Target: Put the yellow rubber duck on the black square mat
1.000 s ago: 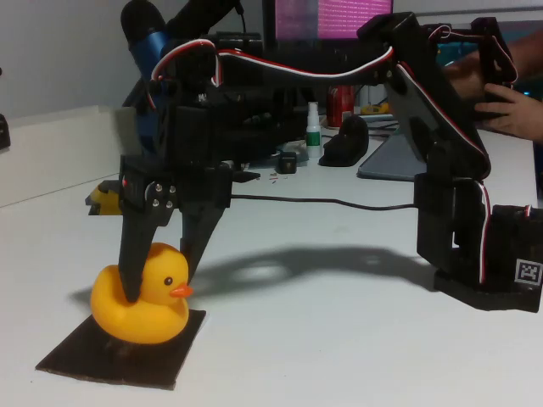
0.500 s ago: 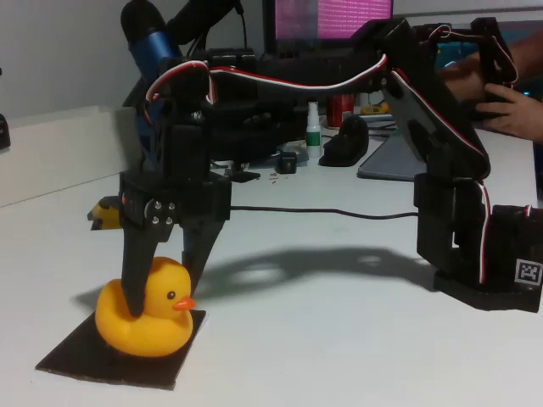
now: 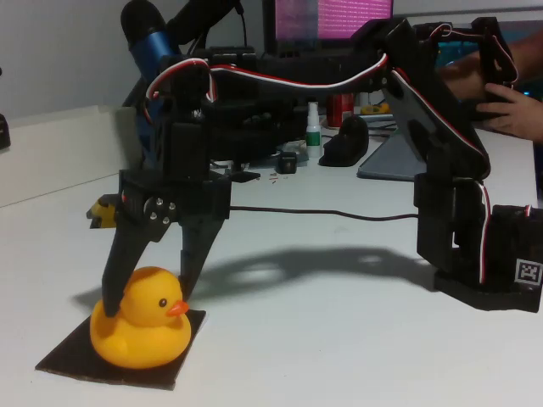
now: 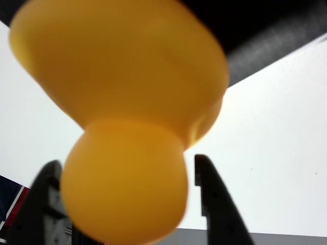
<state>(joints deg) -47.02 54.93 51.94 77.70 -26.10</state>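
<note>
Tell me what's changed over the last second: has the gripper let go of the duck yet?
Yes, it looks released. The gripper has spread its fingers: the left finger has swung out from the yellow rubber duck, and the wrist view shows gaps on both sides of the head. The duck has settled slightly lower and left on the black square mat. The mat and the arm's base stayed put.

The yellow rubber duck point(image 3: 140, 331) looks like smooth, glossy rubber with a soft sheen. Under it, near the desk's front left corner, the black square mat point(image 3: 72, 359) is a thin, matt dark sheet. The gripper point(image 3: 148, 292) is matt black plastic. The desk point(image 3: 339, 339) is smooth, matt white.
</note>
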